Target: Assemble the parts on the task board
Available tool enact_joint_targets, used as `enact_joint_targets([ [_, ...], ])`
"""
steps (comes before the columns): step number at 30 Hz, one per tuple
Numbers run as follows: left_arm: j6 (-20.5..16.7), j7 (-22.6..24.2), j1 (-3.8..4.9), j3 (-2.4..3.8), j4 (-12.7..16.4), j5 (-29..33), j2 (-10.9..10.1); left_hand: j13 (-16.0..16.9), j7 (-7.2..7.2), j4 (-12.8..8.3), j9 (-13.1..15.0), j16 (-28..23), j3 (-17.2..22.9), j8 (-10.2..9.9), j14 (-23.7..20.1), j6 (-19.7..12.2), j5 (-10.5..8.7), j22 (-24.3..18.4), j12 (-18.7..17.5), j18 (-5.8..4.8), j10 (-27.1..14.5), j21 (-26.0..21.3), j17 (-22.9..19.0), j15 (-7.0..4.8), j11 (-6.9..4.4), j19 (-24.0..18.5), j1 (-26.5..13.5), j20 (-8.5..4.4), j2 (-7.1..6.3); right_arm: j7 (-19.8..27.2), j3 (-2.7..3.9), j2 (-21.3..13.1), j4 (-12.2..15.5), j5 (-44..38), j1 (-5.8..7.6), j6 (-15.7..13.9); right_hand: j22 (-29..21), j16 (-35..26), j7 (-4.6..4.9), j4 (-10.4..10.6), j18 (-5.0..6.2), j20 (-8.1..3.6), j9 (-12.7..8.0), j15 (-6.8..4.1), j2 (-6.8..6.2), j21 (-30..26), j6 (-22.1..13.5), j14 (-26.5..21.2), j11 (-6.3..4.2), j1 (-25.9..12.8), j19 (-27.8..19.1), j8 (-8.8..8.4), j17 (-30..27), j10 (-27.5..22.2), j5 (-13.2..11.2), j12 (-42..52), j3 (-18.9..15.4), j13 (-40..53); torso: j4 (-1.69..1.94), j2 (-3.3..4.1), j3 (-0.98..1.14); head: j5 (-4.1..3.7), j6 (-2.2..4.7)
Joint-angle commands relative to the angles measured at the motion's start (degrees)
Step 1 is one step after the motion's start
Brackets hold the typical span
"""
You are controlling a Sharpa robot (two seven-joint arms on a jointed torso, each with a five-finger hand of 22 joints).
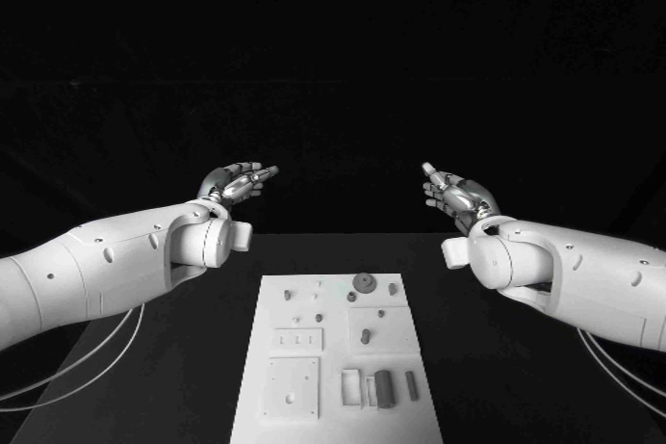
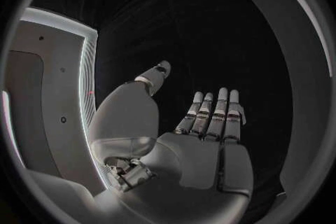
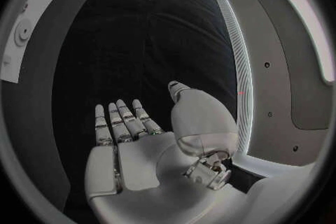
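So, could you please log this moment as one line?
left hand: open, raised | right hand: open, raised | task board: parts untouched

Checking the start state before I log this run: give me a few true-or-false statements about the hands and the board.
1. The left hand holds nothing. True.
2. The right hand grips a part. False: it is empty, fingers apart.
3. Both hands are raised beyond the far end of the task board. True.
4. A round part lies near the board's far end. True.
5. The left hand rests on the board. False: it is held clear of it.
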Motion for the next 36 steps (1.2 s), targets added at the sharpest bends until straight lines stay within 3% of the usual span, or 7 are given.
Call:
enact_joint_targets([
  [1, 7.8, -7.1, 1.13, -0.55, -1.8, -3.4, 0.5, 0.1, 0.02, 0.0, 0.2, 0.2, 0.2, 0.2, 0.3, 0.3, 0.2, 0.5, 0.2, -0.43, 0.4, 0.2, 0.2, 0.08, 0.02, 0.4, 0.4, -0.03, 0.04, -7.5, -0.76, 0.4, -2.2, -3.1, 1.55, 12.7, 4.9, 1.9, 5.6, 0.4, 1.05, 0.82, 1.3, 0.78, 0.19, 1.2, 2.0, 2.3, 0.83, 5.8, 0.9, 1.72, 1.7, 3.7, 0.4, 0.6, -1.6, 0.4, -0.01, 0.01, -0.02, 0.01, -0.03],
  [7, 8.9, -8.2, 1.99, -1.05, -3.0, -3.7, 0.8, 0.4, 0.74, -0.4, 1.4, 0.9, -0.8, 1.1, 1.1, 1.4, 0.18, 3.3, 0.7, -0.43, 2.9, 0.7, 0.6, 0.19, 0.58, 2.0, 0.9, -0.35, 1.07, -11.1, -2.3, 1.0, -5.3, -4.0, 4.11, 18.2, 16.3, 7.2, 6.34, -1.4, 2.2, 0.61, 4.6, 1.59, -0.82, 3.4, 7.7, 10.1, 1.57, 13.1, 4.7, 5.93, 6.6, 13.4, 0.4, 2.3, -3.5, 1.3, -0.01, 0.01, -0.02, 0.01, -0.03],
  [11, 8.9, -8.2, 1.99, -1.05, -3.0, -3.7, 0.8, 1.4, 3.22, -1.8, 2.1, 2.8, -2.2, 2.8, 4.6, 5.2, 0.27, 6.5, 2.5, -0.05, 9.5, 1.9, 1.2, 0.77, 1.91, 5.7, 1.7, -1.32, 3.55, -12.0, -2.71, 1.2, -6.2, -4.3, 4.8, 19.7, 25.6, 10.1, 6.73, -3.6, 4.18, 0.29, 5.0, 2.78, -2.29, 5.5, 12.1, 16.4, 2.12, 19.0, 10.8, 7.7, 7.9, 19.2, 1.1, 4.0, -4.0, 1.9, -0.01, 0.01, -0.02, 0.01, -0.03],
  [12, 11.6, -6.6, 1.64, -4.12, -1.9, -3.7, -0.3, 1.5, 3.77, -2.3, 2.2, 3.6, -2.3, 3.3, 6.3, 6.4, 0.29, 6.7, 3.0, 0.25, 10.5, 2.5, 1.5, 0.95, 2.23, 6.9, 2.0, -1.7, 4.1, -11.1, -2.84, 2.9, -10.5, -28.6, 4.11, 14.9, 25.3, 10.7, 6.7, -3.9, 4.77, 0.24, 5.1, 2.42, -2.62, 5.7, 13.4, 17.9, 2.06, 19.9, 12.3, 8.13, 8.1, 20.7, 1.1, 4.4, -4.2, 2.0, -0.08, -0.04, -0.14, 0.16, -1.75],
  [19, 13.0, -5.5, 1.36, -4.48, 0.0, -5.1, -1.4, 3.2, 5.98, -5.9, 1.9, 8.4, -1.5, 5.6, 17.7, 15.2, 0.31, 7.4, 7.5, 3.36, 20.9, 6.3, 2.8, -0.32, 3.62, 17.2, 4.5, -3.66, 6.22, -11.9, -2.83, 4.9, -13.5, -42.3, 2.55, 13.9, 23.6, 13.2, 5.59, -4.7, 7.65, 0.34, 5.2, 0.09, -3.9, 6.2, 20.2, 25.6, 0.28, 24.3, 19.6, 9.92, 9.0, 28.9, 1.2, 6.6, -4.7, 2.7, -0.13, 0.04, -0.19, 0.28, -1.69],
  [27, 17.0, -5.6, 1.34, -4.62, 3.2, -9.0, -3.0, 4.7, 4.6, -9.7, 0.3, 12.1, 2.4, 6.6, 29.0, 25.1, 0.28, 7.5, 11.1, 4.93, 31.9, 9.5, 5.2, -4.52, 0.88, 28.0, 6.0, -6.4, 8.07, -12.4, -2.81, 6.7, -14.8, -58.0, 1.25, 14.8, 21.6, 16.9, 4.11, -5.8, 11.49, 0.37, 5.4, -4.1, -4.68, 7.9, 27.2, 37.2, -3.71, 28.7, 31.4, 10.52, 12.2, 39.6, 1.2, 8.7, -6.1, 4.9, 0.5, 0.77, -0.01, 0.23, -1.91],
  [36, 16.7, -5.0, 1.34, -4.63, 7.5, -8.9, -3.9, 5.0, 4.36, -12.5, -0.8, 12.8, 3.0, 5.1, 32.4, 26.7, 0.28, 7.9, 10.2, 4.72, 33.5, 10.6, 7.3, -5.99, 0.51, 31.7, 5.3, -8.01, 7.95, -13.0, -2.78, 8.6, -13.4, -73.4, 0.99, 16.4, 20.7, 19.3, 3.51, -5.3, 11.5, -1.95, 5.6, -7.43, -5.0, 9.7, 29.8, 45.7, -5.41, 31.6, 40.7, 8.88, 17.3, 44.7, 1.2, 7.6, -8.2, 7.5, 1.98, 2.95, -0.02, -0.47, -1.77],
])
